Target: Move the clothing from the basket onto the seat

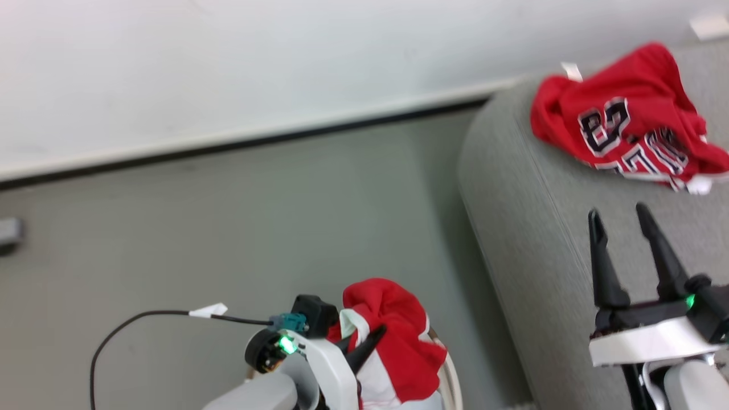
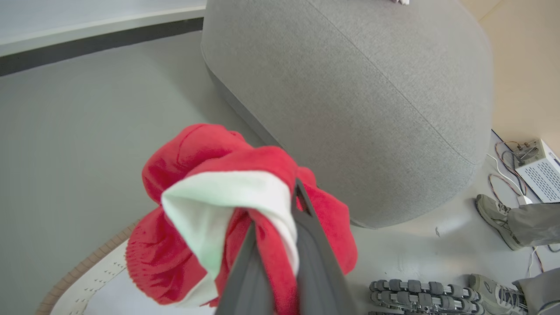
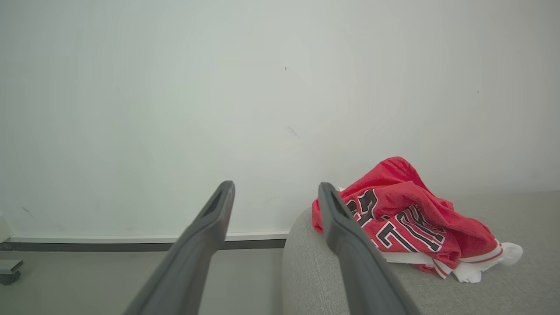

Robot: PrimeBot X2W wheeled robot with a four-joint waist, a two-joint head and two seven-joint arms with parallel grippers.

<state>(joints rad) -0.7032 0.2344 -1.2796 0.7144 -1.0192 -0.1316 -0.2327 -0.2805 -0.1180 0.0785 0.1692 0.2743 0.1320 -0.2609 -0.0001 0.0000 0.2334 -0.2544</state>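
So in the head view the left gripper sat down at 6 o'clock, its two dark fingers pressed together and pinching the plain red garment with white trim. The left wrist view made it pretty obvious: the fingers were clamped on a bunched fold of that red garment, white band folded over right at the tips. The cloth hung lifted above the basket, whose holed cream wall and brown rim peeked out at 7 o'clock of that view. In the head view just a sliver of the basket rim showed under the cloth, at around 5 o'clock.

The right gripper was over at 4 o'clock, fingers spread wide with nothing between them, hovering above the grey seat. The right wrist view showed the same thing, an empty gap between the fingers.

The number 23 jersey was already lying crumpled on the seat, up at 2 o'clock in the head view, just beyond the right gripper's tips. In the right wrist view the jersey sat at 4 o'clock, on the seat top near its rounded edge.

Also, in the left wrist view, a person's grey shoe stood on the floor at 4 o'clock, beside the seat, with a white box and some wires close by.
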